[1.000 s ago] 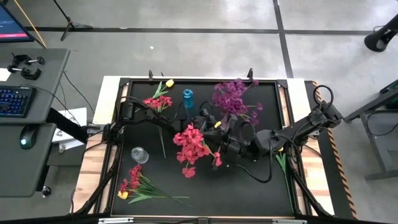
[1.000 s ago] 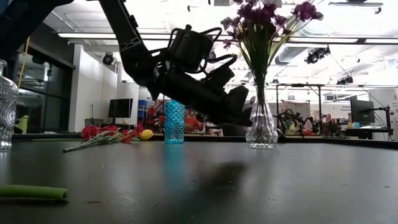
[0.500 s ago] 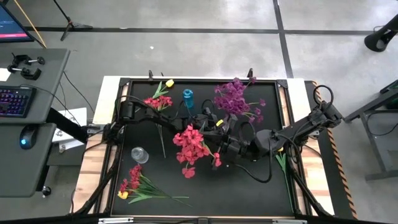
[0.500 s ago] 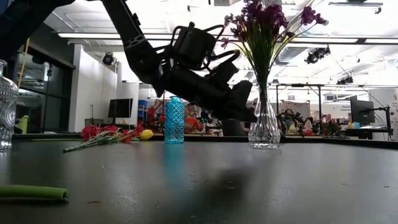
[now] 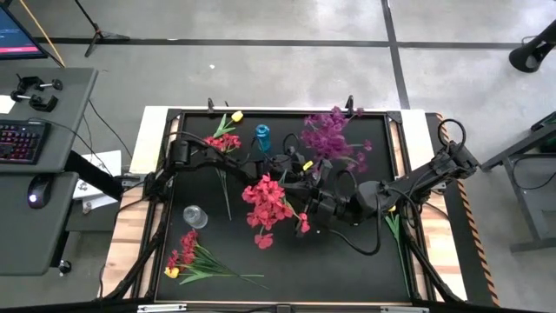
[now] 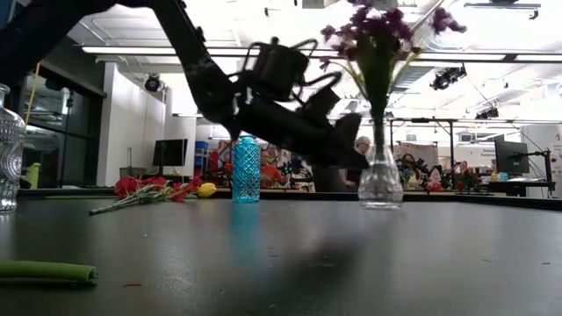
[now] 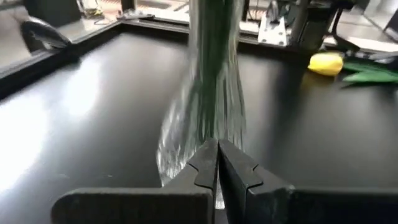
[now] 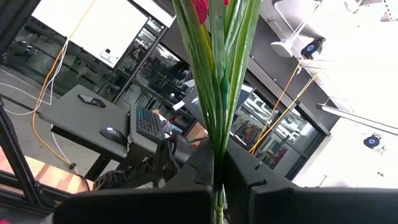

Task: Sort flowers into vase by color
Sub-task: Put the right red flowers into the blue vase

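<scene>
Clear vase (image 6: 381, 180): in the low view it now stands further toward the picture's right than a second ago, blurred, just beyond the dark arm's tip.
Purple flowers (image 5: 328, 137): the bunch in that vase sits slightly further from the robot's side of the counter (image 5: 365, 261) in the high view, shifted with the vase.
Left pincer (image 7: 217, 163): its closed fingertips press against the vase's side, and it reaches further along than before.
</scene>
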